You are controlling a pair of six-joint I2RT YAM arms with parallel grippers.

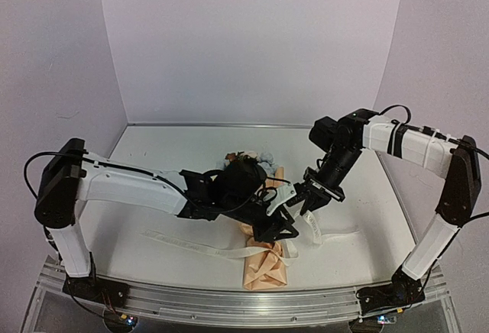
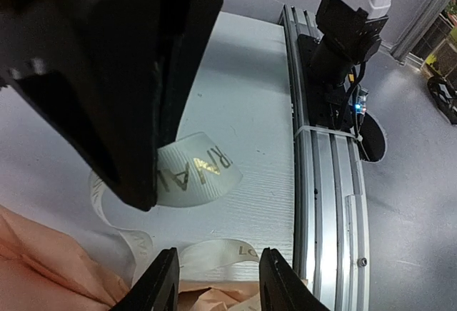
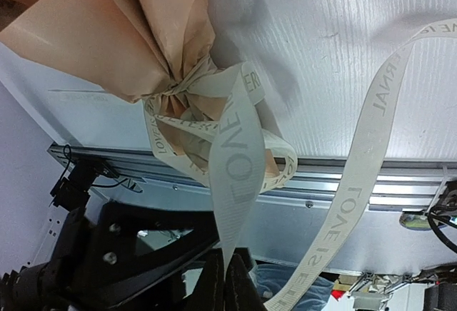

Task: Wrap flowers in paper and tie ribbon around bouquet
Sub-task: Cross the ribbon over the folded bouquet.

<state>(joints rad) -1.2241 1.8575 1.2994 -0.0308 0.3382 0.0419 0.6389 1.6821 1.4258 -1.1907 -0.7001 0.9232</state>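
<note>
Right wrist: R fingers (image 3: 214, 286) pinch ribbon (image 3: 235, 161); knot rnd bouquet (image 3: 93, 33)

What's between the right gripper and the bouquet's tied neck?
A ribbon strand, pinched in the right gripper, runs up to the bouquet knot; the right wrist view shows it.

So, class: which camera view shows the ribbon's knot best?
Right wrist: the ribbon is cinched around the bouquet, lettering readable. Top external shows only trailing ends; left wrist shows curled strips, no knot.

Robot lab bench: plain white enclosure (image 1: 252, 43), aluminium mounting rail (image 1: 229, 306).
</note>
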